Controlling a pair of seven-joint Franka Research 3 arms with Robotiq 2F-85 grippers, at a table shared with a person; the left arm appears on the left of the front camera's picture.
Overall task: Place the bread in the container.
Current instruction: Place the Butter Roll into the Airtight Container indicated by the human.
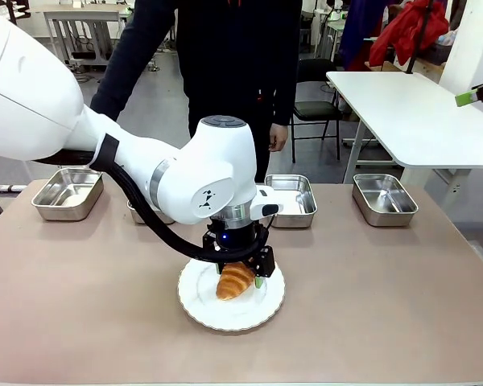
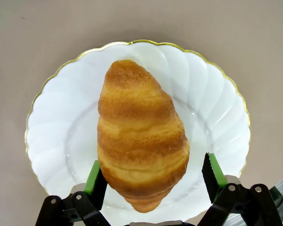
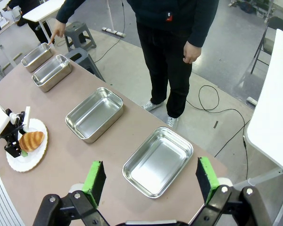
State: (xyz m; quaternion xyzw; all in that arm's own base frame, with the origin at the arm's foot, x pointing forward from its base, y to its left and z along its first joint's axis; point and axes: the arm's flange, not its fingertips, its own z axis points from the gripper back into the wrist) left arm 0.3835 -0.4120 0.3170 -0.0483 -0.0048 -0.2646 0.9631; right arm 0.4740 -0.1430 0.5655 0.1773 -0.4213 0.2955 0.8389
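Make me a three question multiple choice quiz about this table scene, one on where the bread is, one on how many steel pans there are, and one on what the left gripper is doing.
1. Where is the bread?
A. on the white plate
B. in a steel pan
C. on the bare table

2. How many steel pans stand on the table?
A. two
B. three
C. four

3. How is the left gripper?
A. shut on the bread
B. open, one finger on each side of the bread
C. open above a pan

Answers:
1 A, the bread lies in the middle of the scalloped plate.
2 C, the right wrist view shows four in a row, from the nearest pan to the farthest pan.
3 B, the green pads flank the bread, with a gap at the other pad.
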